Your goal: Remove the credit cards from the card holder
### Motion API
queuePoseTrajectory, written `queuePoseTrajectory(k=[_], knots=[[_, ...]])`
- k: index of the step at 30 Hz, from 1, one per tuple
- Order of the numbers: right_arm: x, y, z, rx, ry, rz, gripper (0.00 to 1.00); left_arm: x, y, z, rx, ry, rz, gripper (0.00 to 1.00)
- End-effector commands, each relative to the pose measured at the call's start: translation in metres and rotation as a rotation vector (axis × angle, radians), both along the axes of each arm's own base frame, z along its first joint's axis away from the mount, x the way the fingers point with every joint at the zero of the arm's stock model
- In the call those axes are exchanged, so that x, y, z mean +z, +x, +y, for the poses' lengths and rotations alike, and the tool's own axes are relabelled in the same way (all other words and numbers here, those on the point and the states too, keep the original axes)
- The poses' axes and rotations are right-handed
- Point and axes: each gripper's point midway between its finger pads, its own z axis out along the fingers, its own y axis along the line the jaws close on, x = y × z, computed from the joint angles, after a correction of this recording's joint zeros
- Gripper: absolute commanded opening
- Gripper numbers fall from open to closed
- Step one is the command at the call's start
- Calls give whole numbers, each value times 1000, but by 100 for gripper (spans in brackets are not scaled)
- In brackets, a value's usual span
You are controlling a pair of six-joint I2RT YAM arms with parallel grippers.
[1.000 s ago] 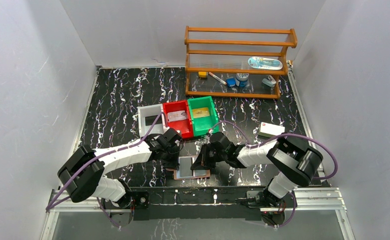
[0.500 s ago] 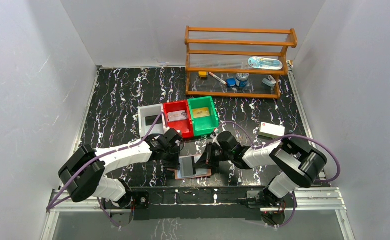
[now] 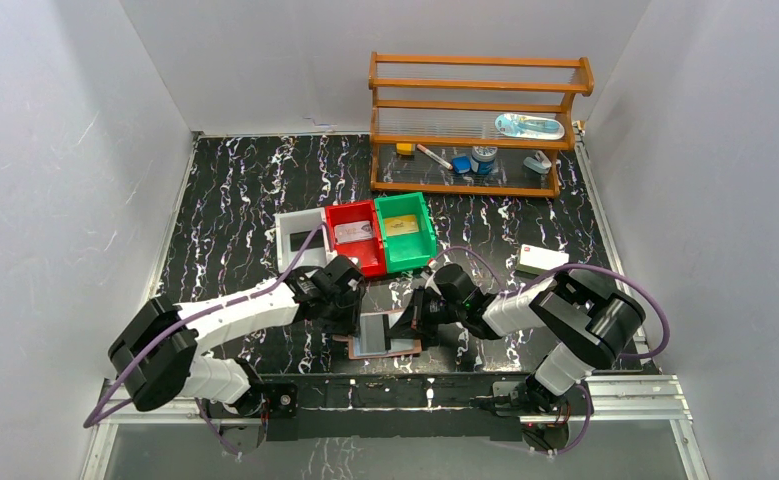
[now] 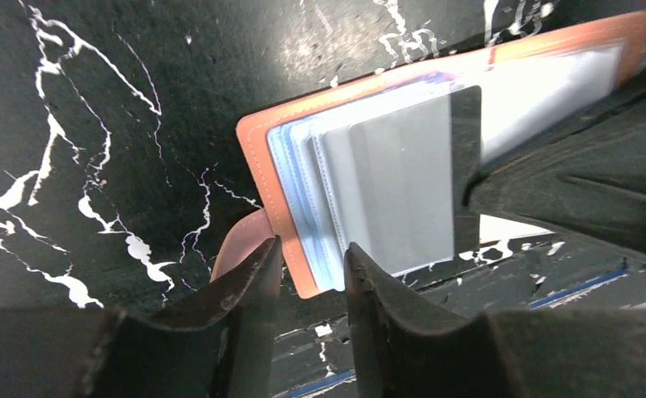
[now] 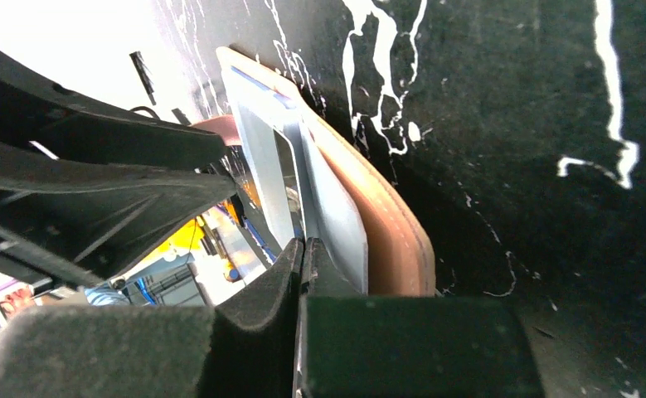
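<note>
The reddish-brown card holder lies open near the table's front edge, between my two grippers. Its leather edge and pale blue pockets face the left wrist camera, and a grey card sticks out of them to the right. My left gripper is open, its jaws a little apart astride the holder's near corner, one finger beside the strap tab. My right gripper is shut on the thin edge of a pale pocket page, with the brown cover just to its right. Seen from above, the right gripper sits at the holder's right side and the left gripper at its left.
Just behind the holder stand a white bin, a red bin and a green bin, each with a card inside. A wooden rack with small items is at the back right. A white box lies to the right.
My left gripper's jaws have parted from shut to a small gap. The right gripper has stayed pinched at the holder's right side, shifting only slightly.
</note>
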Motion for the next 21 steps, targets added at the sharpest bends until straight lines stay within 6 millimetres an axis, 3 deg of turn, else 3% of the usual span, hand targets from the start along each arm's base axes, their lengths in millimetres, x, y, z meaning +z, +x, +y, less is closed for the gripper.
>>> queuePoseTrajectory(k=[1,6,10,14,21], knots=[[-1,1,-3,-12,-3,-9,6,35,13,-9,-7,-44,-80,41],[-2,0,-3,-8,-5,-5,6,55,17,-41,-81,-190,-97,49],[-1,1,-3,-12,-6,-6,6,44,8,-56,-128,-238,-30,46],[-1,1,-3,-16,-11,-2,6,14,-3,-49,-112,-194,53,32],[-1,2,-3,-16,-14,-2,7,-19,-13,-20,-47,-67,96,23]])
